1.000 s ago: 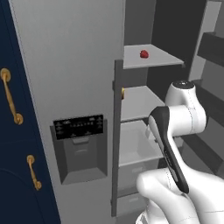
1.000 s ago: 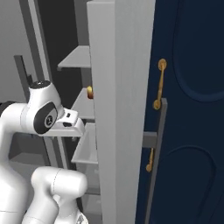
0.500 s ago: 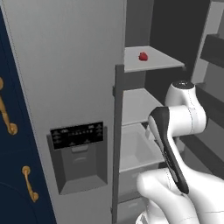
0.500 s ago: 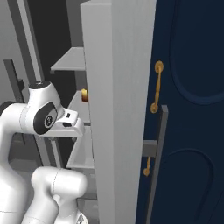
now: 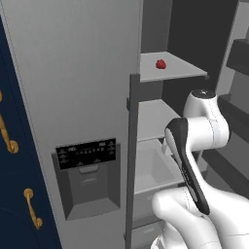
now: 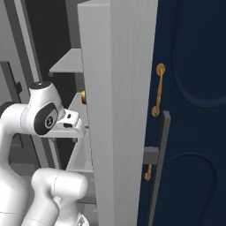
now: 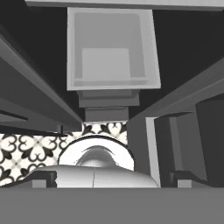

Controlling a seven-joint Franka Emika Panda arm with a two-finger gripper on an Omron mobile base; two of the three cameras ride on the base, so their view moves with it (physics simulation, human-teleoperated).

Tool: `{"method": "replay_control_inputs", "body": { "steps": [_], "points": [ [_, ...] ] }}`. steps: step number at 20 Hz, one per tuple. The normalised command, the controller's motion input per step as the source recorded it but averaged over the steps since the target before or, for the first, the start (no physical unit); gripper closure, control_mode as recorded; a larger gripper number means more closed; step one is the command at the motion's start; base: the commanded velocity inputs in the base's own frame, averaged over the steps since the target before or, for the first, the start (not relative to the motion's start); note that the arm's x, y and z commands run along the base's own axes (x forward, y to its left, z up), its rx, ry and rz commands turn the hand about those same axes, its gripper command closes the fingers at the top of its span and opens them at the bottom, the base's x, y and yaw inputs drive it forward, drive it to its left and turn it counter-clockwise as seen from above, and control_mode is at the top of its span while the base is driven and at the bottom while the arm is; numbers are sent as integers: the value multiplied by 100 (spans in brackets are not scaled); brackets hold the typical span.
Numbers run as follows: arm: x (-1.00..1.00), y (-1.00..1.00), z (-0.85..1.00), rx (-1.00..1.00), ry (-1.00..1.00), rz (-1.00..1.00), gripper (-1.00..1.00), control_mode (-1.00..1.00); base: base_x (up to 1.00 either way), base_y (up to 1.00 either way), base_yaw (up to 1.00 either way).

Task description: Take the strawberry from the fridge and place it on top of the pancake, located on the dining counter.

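Observation:
The strawberry [image 5: 161, 63] is a tiny red fruit on the upper grey shelf inside the open right half of the fridge [image 5: 78, 73]. My arm is folded in front of that opening, well below and in front of the strawberry. In the right base view its hand [image 6: 72, 126] sits beside the edge of the fridge door [image 6: 119, 110]. The hand view looks down onto a grey fridge drawer [image 7: 111, 48], and my gripper [image 7: 113, 178] is open with nothing between its two dark fingertips [image 7: 42, 178]. The pancake and the dining counter are out of view.
The closed left fridge door carries a black dispenser panel [image 5: 87, 153] and a long dark handle [image 5: 131, 146]. Navy cabinets with gold handles [image 5: 31, 214] [image 6: 156, 90] flank the fridge. A small orange thing [image 6: 83, 97] peeks past the door edge. The open door's dark racks [image 5: 238, 58] stand at the right.
Both base views have shifted a little, so the base has moved and the fridge looms slightly larger. The arm's pose and the open gripper look unchanged.

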Motion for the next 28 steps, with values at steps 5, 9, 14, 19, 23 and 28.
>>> {"method": "replay_control_inputs", "body": {
  "steps": [5, 9, 14, 19, 23, 28],
  "points": [
    [0, 0, 0, 0, 0, 0, -100, 100, 19, -13, -13],
    [0, 0, 0, 0, 0, 0, -100, 100, 18, -16, -15],
    [0, 0, 0, 0, 0, 0, -100, 100, 8, -14, -11],
    [0, 0, 0, 0, 0, 0, -100, 100, 0, 0, 0],
    [0, 0, 0, 0, 0, 0, -100, 100, 1, 0, 0],
    [1, -7, 0, 0, -7, 4, -100, -100, 1, -1, 1]
  ]
}}
